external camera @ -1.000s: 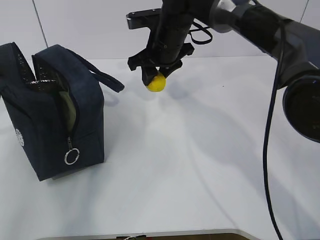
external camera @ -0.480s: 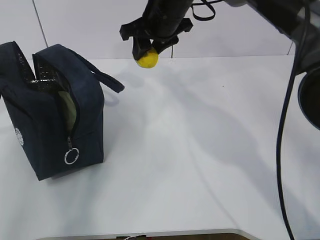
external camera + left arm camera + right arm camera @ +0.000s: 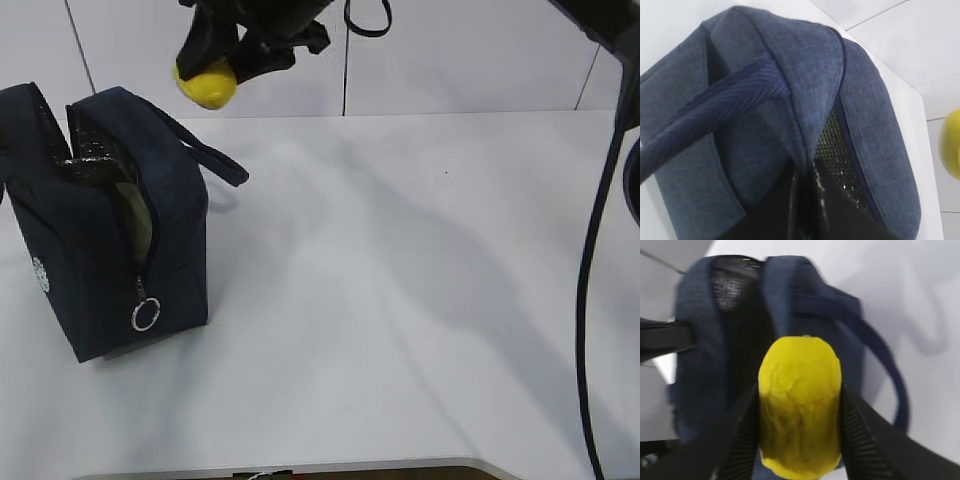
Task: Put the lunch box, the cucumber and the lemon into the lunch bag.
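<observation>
The yellow lemon [image 3: 207, 85] hangs high over the table, just right of the lunch bag's open top, with my right gripper [image 3: 212, 72] shut on it. In the right wrist view the lemon [image 3: 800, 405] fills the gap between the ribbed fingers [image 3: 862, 440], with the lunch bag [image 3: 695, 375] below and beyond it. The navy lunch bag [image 3: 110, 270] stands at the left, its top gaping. My left gripper [image 3: 802, 210] is shut on the lunch bag's [image 3: 790, 75] upper edge. A pale green lid, the lunch box [image 3: 137, 222], shows through the side opening. The cucumber is out of view.
One strap handle [image 3: 205, 150] juts from the bag's top out over the white table [image 3: 400, 280]. The zipper's metal ring pull [image 3: 145, 316] hangs on the bag's near side. The right arm's black cable [image 3: 590, 300] drops along the right edge.
My right gripper has carried the lemon higher and leftward, from mid-table to beside the bag's open top. The bag and left gripper have not moved.
</observation>
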You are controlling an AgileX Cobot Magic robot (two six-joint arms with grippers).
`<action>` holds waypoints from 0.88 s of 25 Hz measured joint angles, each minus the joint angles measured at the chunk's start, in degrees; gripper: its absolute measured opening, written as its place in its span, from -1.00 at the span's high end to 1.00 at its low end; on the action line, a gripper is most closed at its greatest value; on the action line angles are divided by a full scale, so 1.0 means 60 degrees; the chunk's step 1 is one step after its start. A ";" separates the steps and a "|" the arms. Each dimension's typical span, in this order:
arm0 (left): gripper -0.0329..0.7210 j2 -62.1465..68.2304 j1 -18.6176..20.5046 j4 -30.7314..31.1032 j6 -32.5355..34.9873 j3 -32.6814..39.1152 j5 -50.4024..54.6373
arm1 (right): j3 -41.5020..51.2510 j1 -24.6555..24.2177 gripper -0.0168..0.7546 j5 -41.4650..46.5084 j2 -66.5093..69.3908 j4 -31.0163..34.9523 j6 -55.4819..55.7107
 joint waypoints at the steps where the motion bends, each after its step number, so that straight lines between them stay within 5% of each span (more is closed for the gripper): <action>1: 0.94 0.0000 0.0000 0.0000 0.0000 0.0000 0.0007 | 0.0000 0.0020 0.01 0.0000 0.0000 0.0282 -0.0107; 8: 0.94 0.0000 0.0000 -0.0117 0.0000 0.0000 0.0119 | 0.0000 0.0680 0.01 0.0000 -0.0004 0.0771 -0.0972; 22: 0.94 0.0000 0.0000 -0.0512 0.0264 0.0000 0.0480 | -0.0020 0.1528 0.01 -0.0019 0.0110 -0.0468 -0.1550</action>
